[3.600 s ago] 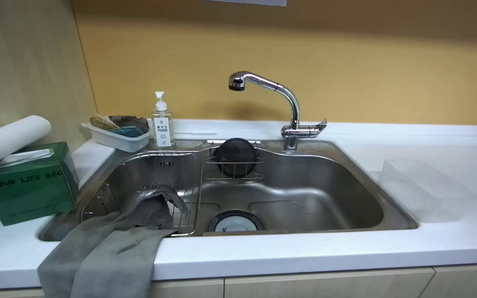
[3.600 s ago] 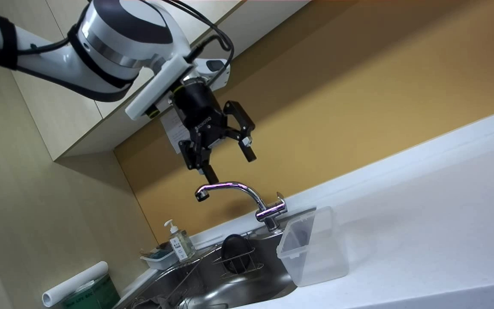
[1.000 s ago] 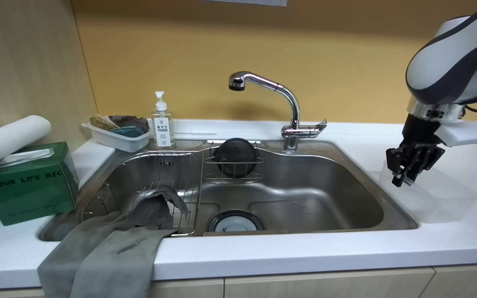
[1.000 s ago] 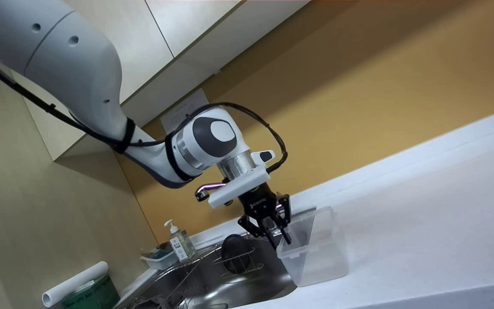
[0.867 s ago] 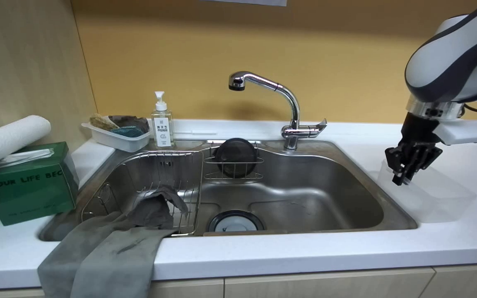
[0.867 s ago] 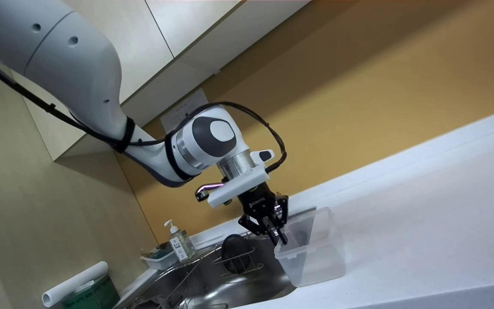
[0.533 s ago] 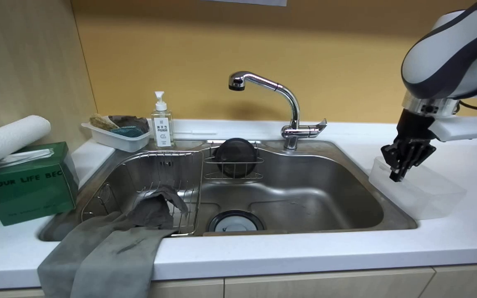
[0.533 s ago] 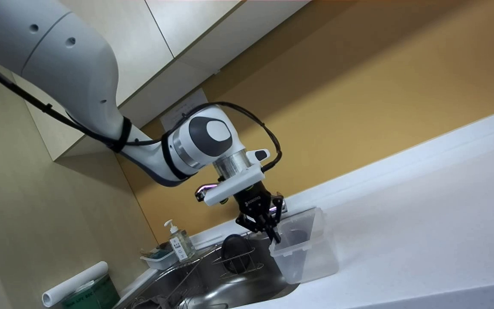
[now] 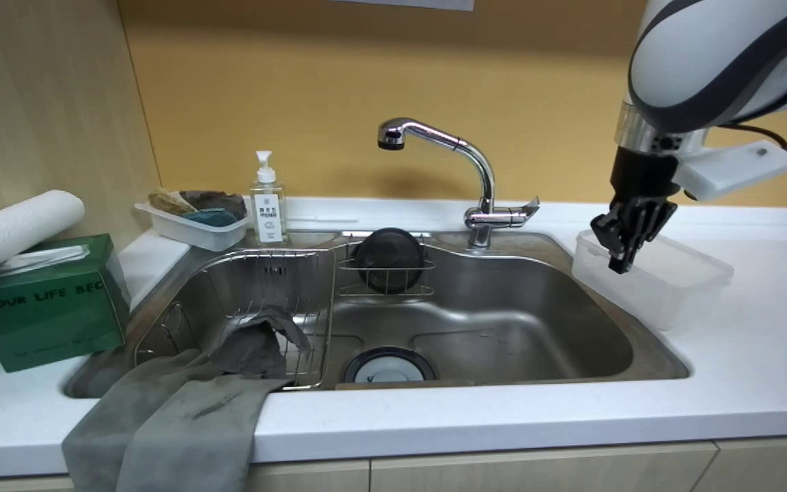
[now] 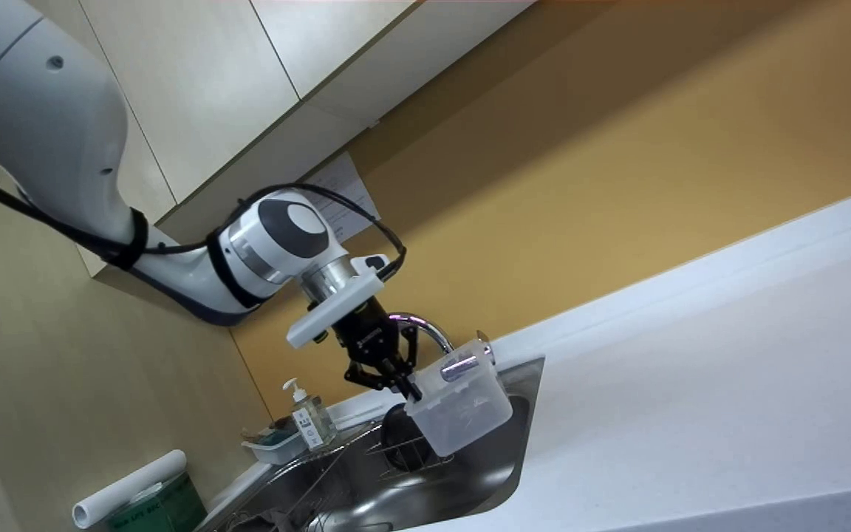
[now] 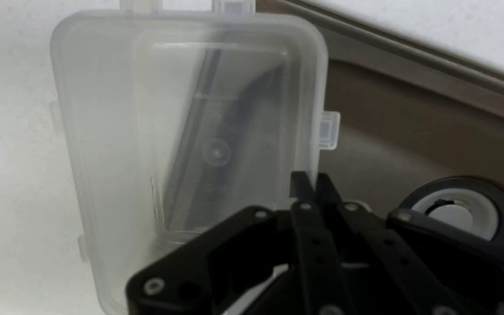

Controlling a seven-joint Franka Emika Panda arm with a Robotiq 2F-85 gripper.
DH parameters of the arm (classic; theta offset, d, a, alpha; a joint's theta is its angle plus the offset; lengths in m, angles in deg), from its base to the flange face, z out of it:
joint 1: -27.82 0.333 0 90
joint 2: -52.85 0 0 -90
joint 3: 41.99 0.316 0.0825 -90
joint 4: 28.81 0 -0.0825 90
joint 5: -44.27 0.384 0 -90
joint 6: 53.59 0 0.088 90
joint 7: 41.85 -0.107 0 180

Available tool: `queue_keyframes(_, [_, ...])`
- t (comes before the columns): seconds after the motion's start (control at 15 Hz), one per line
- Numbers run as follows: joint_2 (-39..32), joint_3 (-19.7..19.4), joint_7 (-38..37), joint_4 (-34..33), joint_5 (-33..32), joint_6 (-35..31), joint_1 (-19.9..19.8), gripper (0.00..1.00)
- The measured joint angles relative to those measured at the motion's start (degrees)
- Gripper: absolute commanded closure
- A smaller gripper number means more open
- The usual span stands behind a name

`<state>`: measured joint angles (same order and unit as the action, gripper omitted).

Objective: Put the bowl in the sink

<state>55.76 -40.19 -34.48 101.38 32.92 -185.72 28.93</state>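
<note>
Downward, and leaning slightly, points the gripper (image 11: 309, 180), its two fingers (image 11: 301, 186) pinched together on the side rim of the clear plastic bowl (image 10: 462, 406). Above it sits the wrist (image 9: 639, 130), and in an exterior view the arm (image 9: 714, 75) reaches in from the upper right. The bowl is held in the air, partly over the edge of the sink (image 9: 537, 342) and partly over the tabletop (image 9: 762, 355). Farther out, the faucet (image 9: 484, 172) curves above the sink, with a soap bottle (image 9: 268, 212) and a draped gray cloth (image 9: 188, 417) well apart from the gripper.
</note>
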Motion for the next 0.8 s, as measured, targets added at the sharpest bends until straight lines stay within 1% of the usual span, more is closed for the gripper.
queue_keyframes(0.2, [1.6,3.2,-1.8,0.1,-2.7,4.5,2.6,0.99])
queue_keyframes(0.47, [0.9,6.9,-4.7,0.1,-5.5,9.2,5.5,0.99])
queue_keyframes(0.67, [-1.0,8.9,-7.4,-0.4,-5.3,11.3,7.5,0.99])
queue_keyframes(0.8, [-2.3,9.7,-7.2,-1.3,-3.4,12.3,8.6,0.99])
